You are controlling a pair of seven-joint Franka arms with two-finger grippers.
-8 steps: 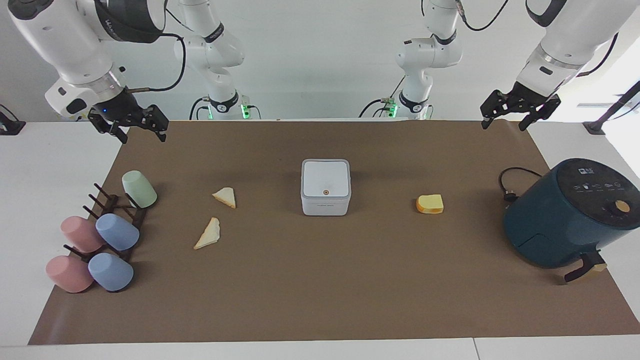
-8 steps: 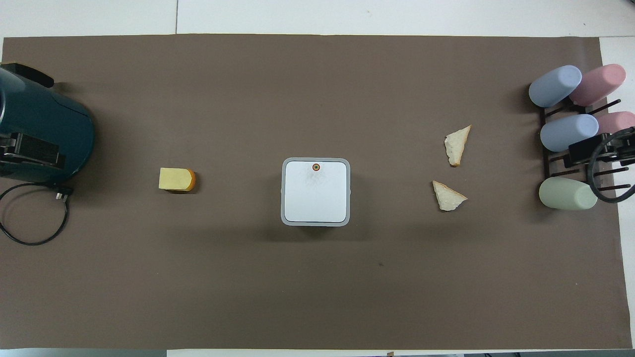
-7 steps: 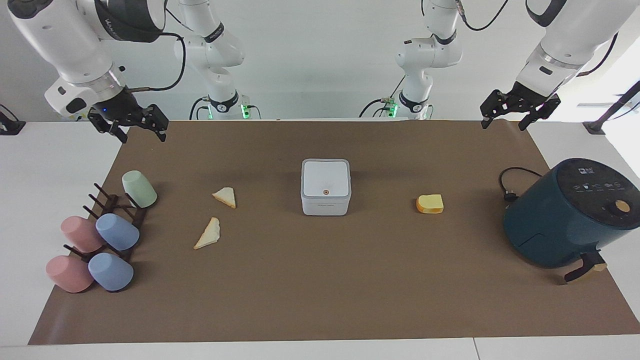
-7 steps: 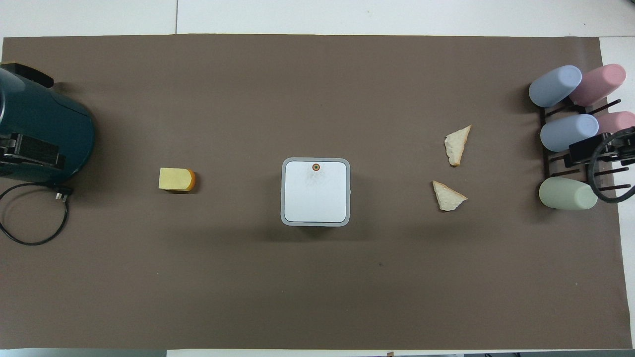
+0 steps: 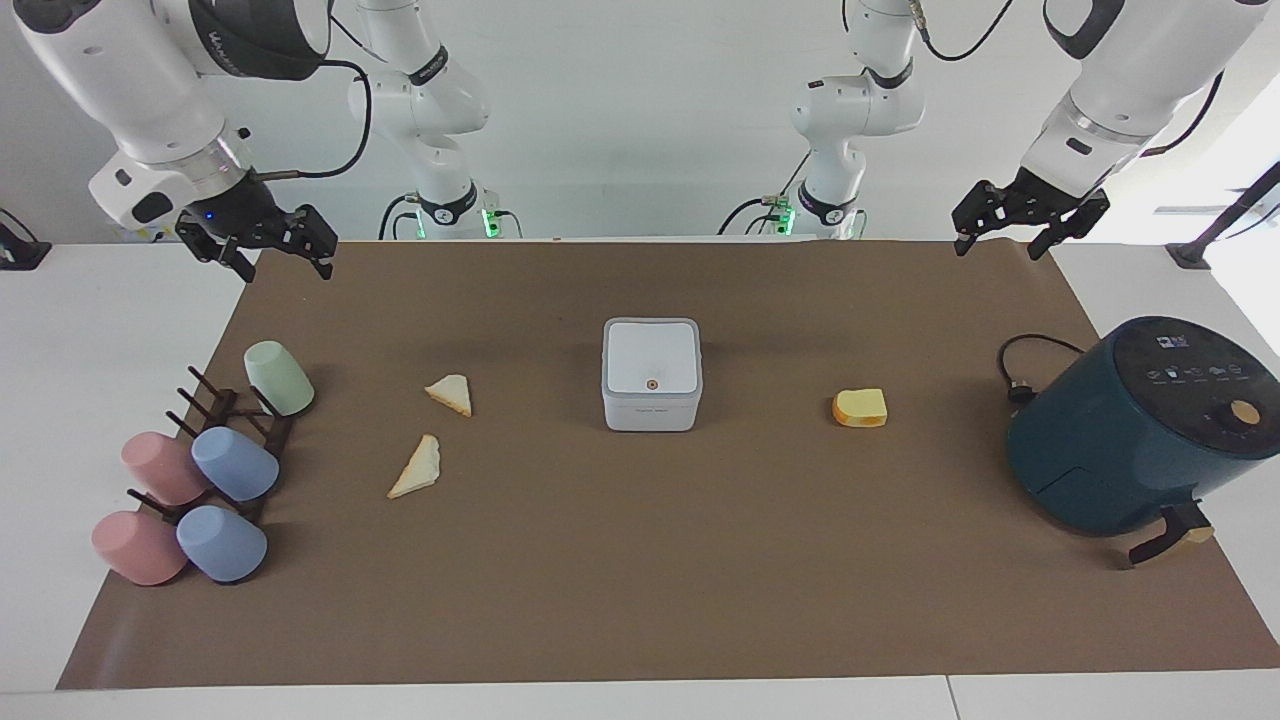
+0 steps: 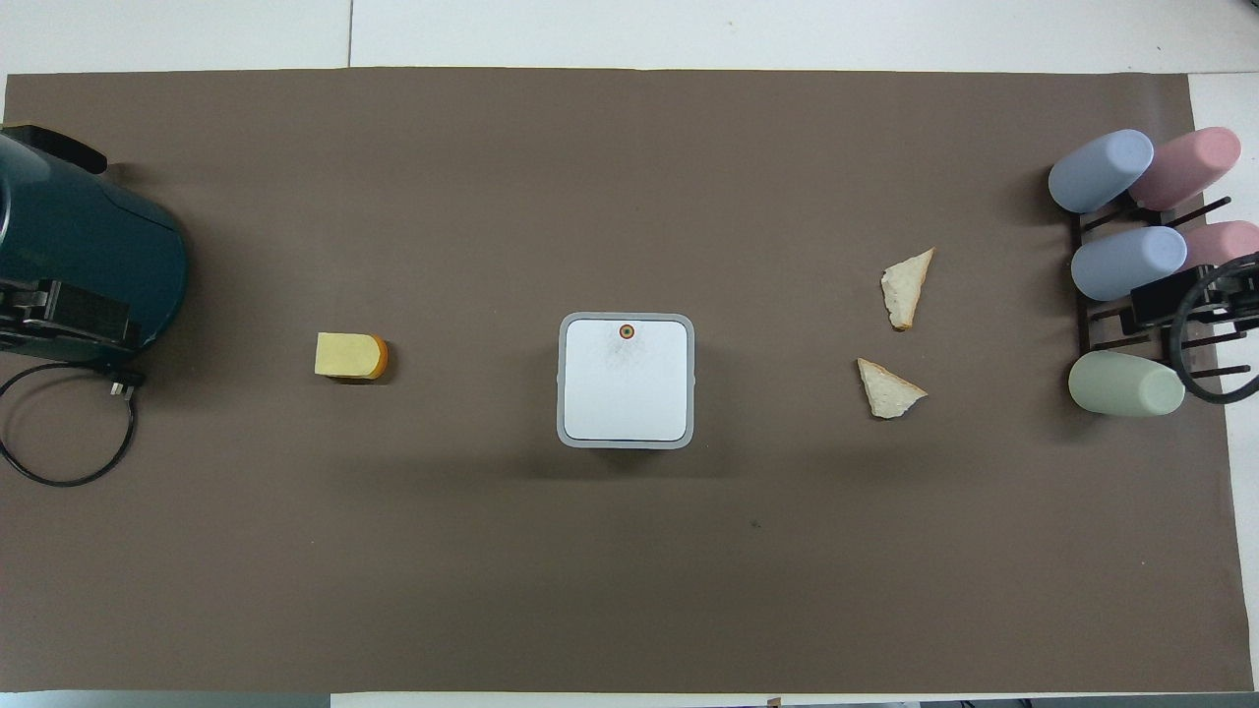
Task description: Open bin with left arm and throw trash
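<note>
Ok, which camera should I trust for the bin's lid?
The overhead view: the bin's lid faces it squarely, closed, its whole outline and orange dot visible. The facing view shows the lid obliquely, plus the front wall.

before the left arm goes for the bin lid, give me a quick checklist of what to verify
1. Bin lid shut and bare: ok.
2. Left end effector open, holding nothing: ok.
3. Left end effector at the lid: not ok, it is up over the air fryer.
4. Trash on the mat: two bread triangles and yellow slice, apart from the bin: ok.
5. Right end effector open, over the cup rack, away from the bin: ok.
</note>
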